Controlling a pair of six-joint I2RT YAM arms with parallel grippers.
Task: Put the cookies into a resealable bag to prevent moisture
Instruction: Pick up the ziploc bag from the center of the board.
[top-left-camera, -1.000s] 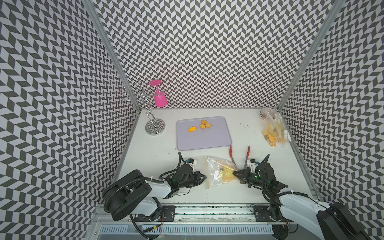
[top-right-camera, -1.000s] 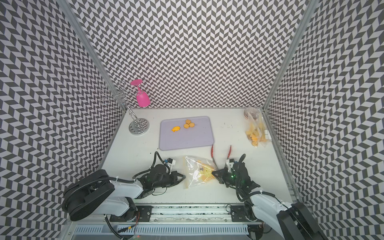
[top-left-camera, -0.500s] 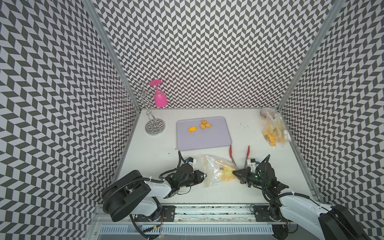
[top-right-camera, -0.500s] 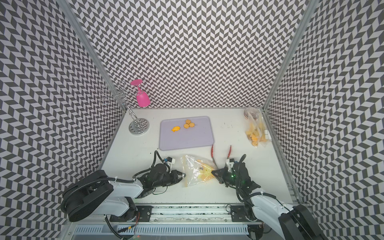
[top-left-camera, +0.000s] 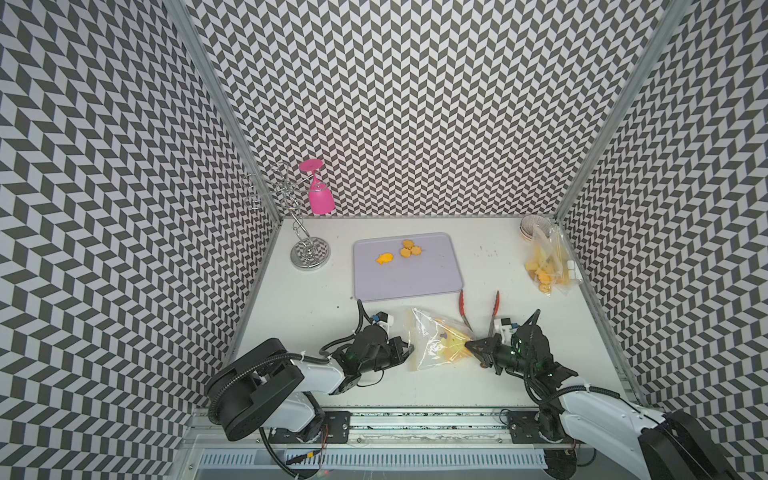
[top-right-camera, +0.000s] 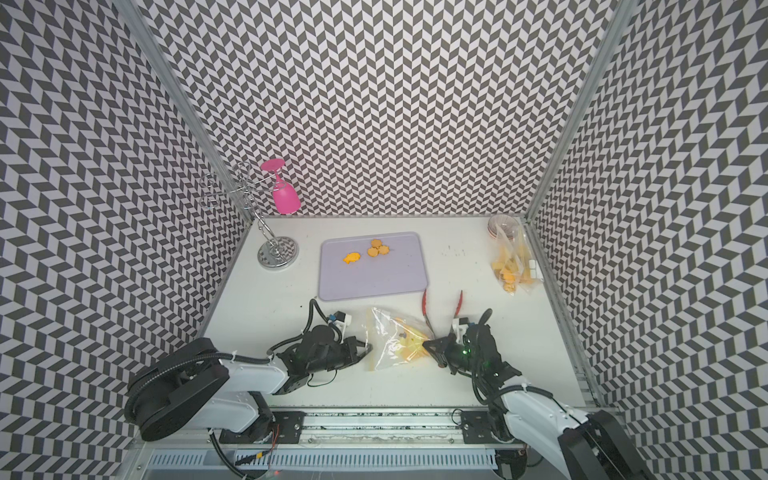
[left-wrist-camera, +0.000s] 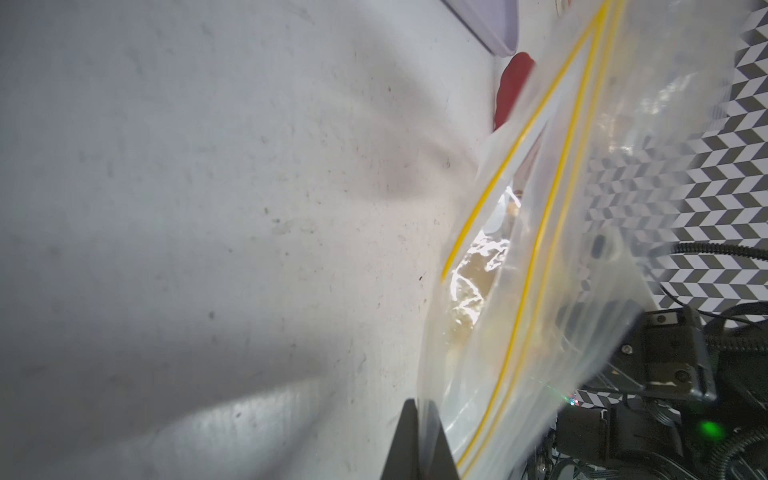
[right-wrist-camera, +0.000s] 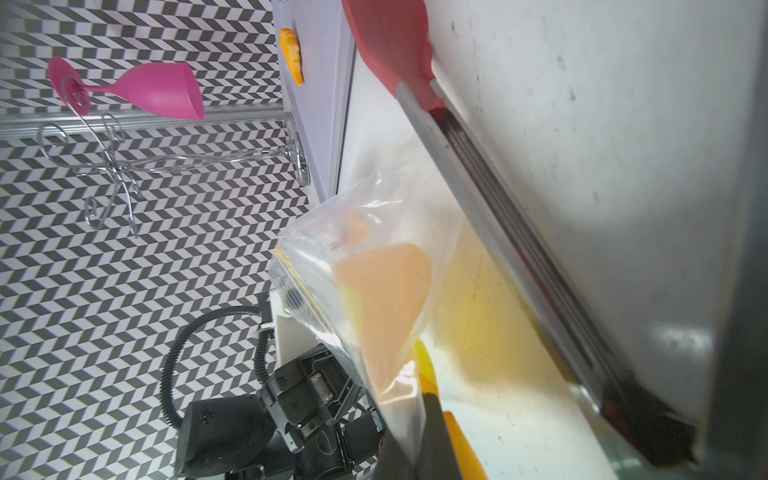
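At 6 o'clock on the desk (top-left-camera: 440, 386), close to its front edge, the resealable bag (top-left-camera: 432, 343) is stretched between the two arms. The left gripper (top-left-camera: 408, 348) has its fingers (left-wrist-camera: 409, 440) closed on the bag's zip end at 9 o'clock. The left wrist view cuts them off, so only the two dark tips show with the plastic between them. The two yellow zip lines stand apart along part of their run. The right gripper (top-left-camera: 468, 345) meets the opposite corner at 3 o'clock, its fingers drawn to a point, pinching the plastic. The cookies (top-left-camera: 451, 351) inside show only as blurred yellow-orange patches behind creased film, and neither their shapes nor their number can be told.

Red-tipped tongs (top-left-camera: 461, 302) lie just beyond the bag at 1 o'clock. Their hinge end is hidden behind the right gripper, and one leg runs along the bag's edge; whether it touches cannot be told. Bare desk lies at 7 to 9 o'clock, and also between the tongs and the right wall.

Past the tongs, toward 11 o'clock, a lavender tray (top-left-camera: 415, 282) carries a fish-shaped cookie (top-left-camera: 384, 259) and three scalloped rounds (top-left-camera: 409, 250) near its far rim.

At 2 o'clock a second clear bag (top-left-camera: 548, 270) of yellow pieces leans by the wall and partly covers stacked bowls (top-left-camera: 528, 226). At 10 o'clock a chrome glass rack (top-left-camera: 309, 255) holds a pink wine glass (top-left-camera: 319, 195) upside down.
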